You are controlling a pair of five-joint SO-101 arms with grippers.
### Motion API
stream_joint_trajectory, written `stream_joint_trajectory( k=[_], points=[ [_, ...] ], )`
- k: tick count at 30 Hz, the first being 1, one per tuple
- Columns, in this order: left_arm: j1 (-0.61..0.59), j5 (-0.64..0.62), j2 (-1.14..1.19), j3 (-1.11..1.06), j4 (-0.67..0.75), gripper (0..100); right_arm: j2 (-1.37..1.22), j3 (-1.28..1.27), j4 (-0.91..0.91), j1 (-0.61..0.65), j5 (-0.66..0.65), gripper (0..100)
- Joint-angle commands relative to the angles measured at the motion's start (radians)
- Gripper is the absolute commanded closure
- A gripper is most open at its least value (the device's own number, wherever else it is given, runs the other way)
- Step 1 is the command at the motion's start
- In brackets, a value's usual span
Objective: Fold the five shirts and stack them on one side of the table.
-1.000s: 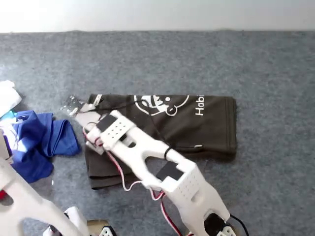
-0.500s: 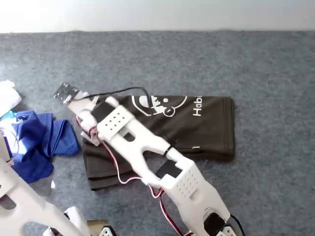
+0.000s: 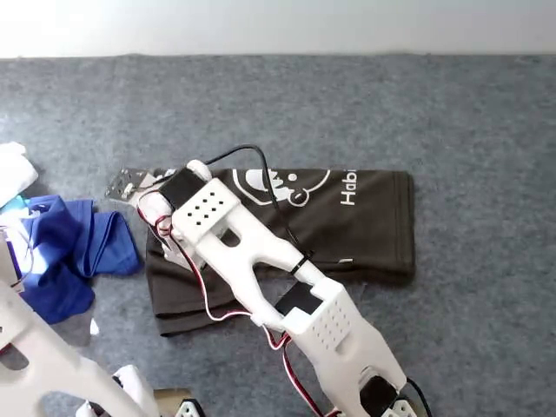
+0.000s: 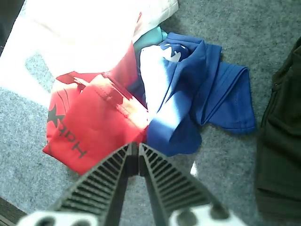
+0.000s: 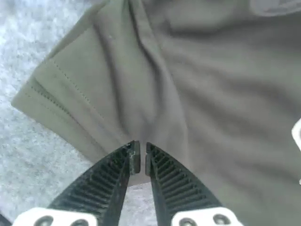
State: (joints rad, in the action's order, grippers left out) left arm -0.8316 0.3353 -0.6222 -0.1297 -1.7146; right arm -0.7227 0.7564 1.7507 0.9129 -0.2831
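Fold in hand: right gripper point(image 5: 139, 157) clenched empty above dark brown cotton shirt point(image 3: 365, 226), mid grey felt surface point(image 3: 469, 130); left gripper point(image 4: 138, 160) clenched empty near left edge. Next, probably: open right gripper to grasp shirt

The right arm point(image 3: 261, 261) is made of white plastic links. Its perforated wrist housing point(image 3: 206, 211) carries a grid of small round holes. A black servo block point(image 3: 181, 185) adjoins that housing, red and white wires point(image 3: 201, 295) trail behind it, and a black cable point(image 3: 252, 152) loops out beside it. The left gripper point(image 4: 138, 157) and right gripper point(image 5: 140, 157) have black ribbed fingers point(image 4: 117, 174) on white bases with screw holes.
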Motion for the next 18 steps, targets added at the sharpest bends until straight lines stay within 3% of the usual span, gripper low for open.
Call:
stream_joint_trajectory(
  k=[1, 8, 18],
  points=[
    [-0.005, -0.009, -0.018, 0.01, 0.005, 99, 0.076, -0.081, 0.045, 0.088, -0.02, 95.6],
    [-0.005, -0.009, -0.018, 0.01, 0.005, 99, 0.085, -0.157, 0.042, 0.197, -0.012, 71.4],
    [-0.005, -0.009, -0.02, 0.01, 0.0, 99, -0.05, -0.16, -0.005, 0.24, -0.021, 70.2]
  ],
)
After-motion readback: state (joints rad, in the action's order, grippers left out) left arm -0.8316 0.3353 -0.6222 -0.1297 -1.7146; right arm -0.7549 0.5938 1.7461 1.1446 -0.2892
